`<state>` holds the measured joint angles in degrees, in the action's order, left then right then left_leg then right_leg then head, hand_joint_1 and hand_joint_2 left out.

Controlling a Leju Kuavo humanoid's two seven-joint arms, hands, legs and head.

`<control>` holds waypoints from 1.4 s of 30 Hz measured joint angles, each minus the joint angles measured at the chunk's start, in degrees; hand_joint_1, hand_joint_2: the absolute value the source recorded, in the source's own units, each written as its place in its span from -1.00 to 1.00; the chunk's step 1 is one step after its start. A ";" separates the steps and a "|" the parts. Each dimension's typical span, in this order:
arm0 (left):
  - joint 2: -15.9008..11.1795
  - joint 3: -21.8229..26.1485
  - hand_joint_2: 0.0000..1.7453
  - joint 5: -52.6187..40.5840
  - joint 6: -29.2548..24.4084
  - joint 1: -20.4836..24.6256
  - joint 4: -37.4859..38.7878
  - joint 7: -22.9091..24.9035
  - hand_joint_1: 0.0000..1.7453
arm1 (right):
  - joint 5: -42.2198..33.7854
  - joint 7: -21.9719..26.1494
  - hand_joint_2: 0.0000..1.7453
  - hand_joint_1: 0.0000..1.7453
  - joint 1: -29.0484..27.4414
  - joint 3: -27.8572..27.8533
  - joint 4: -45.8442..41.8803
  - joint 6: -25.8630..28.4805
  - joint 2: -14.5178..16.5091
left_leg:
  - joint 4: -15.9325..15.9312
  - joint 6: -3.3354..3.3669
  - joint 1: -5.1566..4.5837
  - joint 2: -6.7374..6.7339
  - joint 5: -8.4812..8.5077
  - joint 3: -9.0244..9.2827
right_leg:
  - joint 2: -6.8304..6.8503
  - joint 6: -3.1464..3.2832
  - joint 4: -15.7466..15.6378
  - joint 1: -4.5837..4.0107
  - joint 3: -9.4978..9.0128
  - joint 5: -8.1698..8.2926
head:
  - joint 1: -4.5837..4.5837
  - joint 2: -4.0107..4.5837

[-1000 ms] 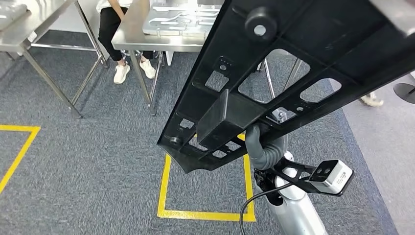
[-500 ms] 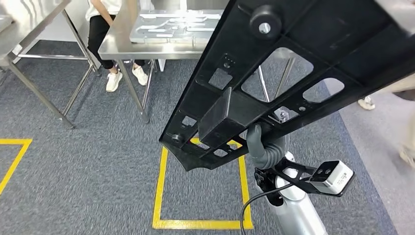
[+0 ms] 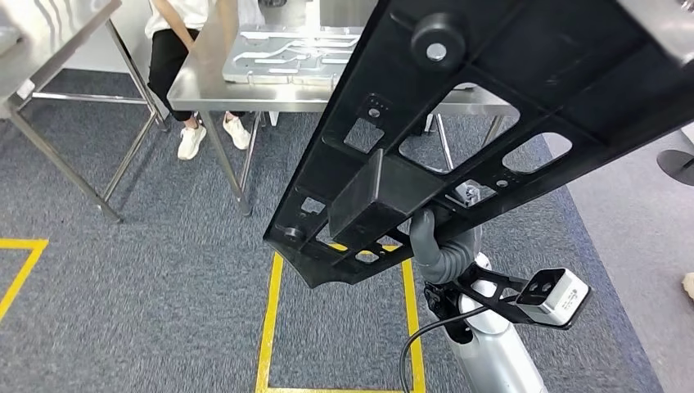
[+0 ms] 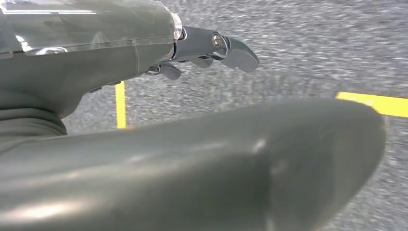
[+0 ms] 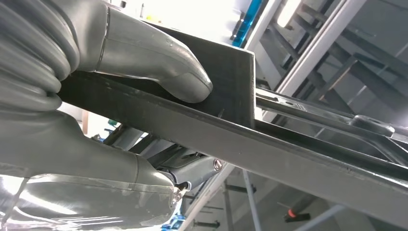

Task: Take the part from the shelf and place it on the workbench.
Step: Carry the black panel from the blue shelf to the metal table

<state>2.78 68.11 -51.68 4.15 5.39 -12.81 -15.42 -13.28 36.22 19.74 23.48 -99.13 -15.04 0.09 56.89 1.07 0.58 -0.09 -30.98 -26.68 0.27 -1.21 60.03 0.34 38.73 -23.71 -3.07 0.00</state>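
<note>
Head view first: we see our right hand (image 3: 442, 250) gripping the black part (image 3: 491, 123) from beneath, aloft before the steel counter (image 3: 205, 82). Left wrist view: left hand (image 4: 144, 62), fingers (image 4: 231, 48) apart, empty. Right wrist view: thumb and fingers (image 5: 159, 62) clamp the part's edge.

This looks like a workshop: steel workbenches (image 3: 245, 82) at the upper left, grey carpet floor (image 3: 147, 270) with yellow tape lines (image 3: 270, 327) at the bottom.
</note>
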 joint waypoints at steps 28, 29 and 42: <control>-0.30 0.00 -1.00 -0.63 -0.02 -0.17 0.00 -0.22 -1.00 | -0.26 0.52 1.00 1.00 -2.12 -0.51 -1.55 0.16 0.13 | 1.37 0.87 -0.11 0.02 3.52 -4.58 | -0.24 -0.79 8.49 0.39 -0.83 -7.77 | 0.01 0.00; -0.29 0.00 -1.00 -0.63 -0.02 -0.17 0.00 -0.26 -1.00 | -0.67 0.56 1.00 1.00 -2.17 -0.64 -1.61 0.01 0.13 | 1.37 0.68 -0.11 -0.13 3.05 -3.89 | 0.55 -0.48 4.64 0.28 -1.84 -4.87 | 0.01 0.00; -0.31 0.04 -1.00 -0.63 0.01 -0.44 0.00 -0.56 -1.00 | 0.05 -0.22 1.00 1.00 -2.85 -1.21 -2.50 -0.15 0.27 | 15.72 -2.55 0.15 -0.47 -3.83 -12.57 | -0.34 2.51 -2.53 -0.16 -7.46 -3.65 | 0.01 0.00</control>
<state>2.47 68.15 -52.30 4.16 4.96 -12.81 -15.98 -13.23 36.00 16.89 22.27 -101.63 -15.19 0.36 72.60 -1.48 0.73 -0.56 -34.81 -39.25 -0.07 1.30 57.51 0.18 31.26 -27.36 -3.06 0.00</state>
